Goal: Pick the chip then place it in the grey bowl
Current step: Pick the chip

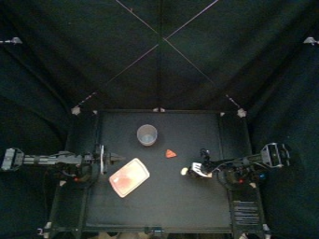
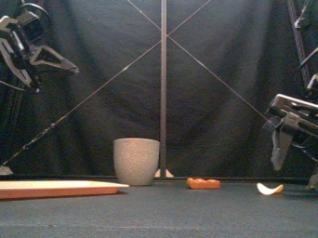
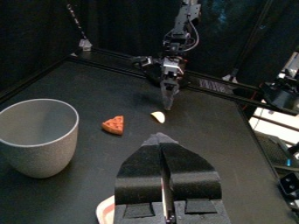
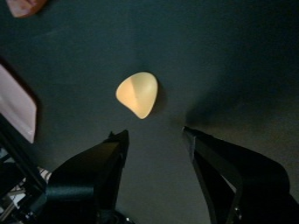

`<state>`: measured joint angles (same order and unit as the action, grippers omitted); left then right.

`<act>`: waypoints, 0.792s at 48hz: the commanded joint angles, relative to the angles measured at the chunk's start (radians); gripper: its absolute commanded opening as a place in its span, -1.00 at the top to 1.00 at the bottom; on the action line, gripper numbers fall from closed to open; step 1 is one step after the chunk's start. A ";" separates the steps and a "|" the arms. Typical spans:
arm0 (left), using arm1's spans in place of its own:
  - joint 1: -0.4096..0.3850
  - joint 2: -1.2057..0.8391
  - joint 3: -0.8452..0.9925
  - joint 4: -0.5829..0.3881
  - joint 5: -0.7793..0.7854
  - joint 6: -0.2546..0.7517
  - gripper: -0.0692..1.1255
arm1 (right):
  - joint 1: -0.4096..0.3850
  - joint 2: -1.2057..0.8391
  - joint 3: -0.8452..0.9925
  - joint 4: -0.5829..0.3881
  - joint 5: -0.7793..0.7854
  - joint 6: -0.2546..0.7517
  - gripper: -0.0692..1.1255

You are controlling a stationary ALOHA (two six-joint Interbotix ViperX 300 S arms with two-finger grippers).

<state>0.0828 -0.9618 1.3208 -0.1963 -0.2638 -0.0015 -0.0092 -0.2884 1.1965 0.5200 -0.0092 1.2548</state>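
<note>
Near the table's (image 1: 187,201) right side, the right gripper (image 4: 153,133) hangs tilted down, jaws spread wide and empty, above the pale yellow chip (image 4: 138,94) on bare tabletop, clear of the rim. An orange toy (image 2: 204,183) lies near; the grey bowl (image 2: 137,161) stands well apart. The left gripper (image 3: 163,140), jaws closed, hangs high by the pink tray (image 2: 56,189).
</note>
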 commanded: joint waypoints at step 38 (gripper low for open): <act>0.002 -0.080 0.009 0.011 0.031 0.000 0.85 | -0.055 0.224 -0.143 -0.126 -0.080 -0.005 0.08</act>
<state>0.0828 -1.0354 1.3438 -0.1871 -0.2347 -0.0015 -0.0614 -0.0629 1.0753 0.4157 -0.0920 1.2487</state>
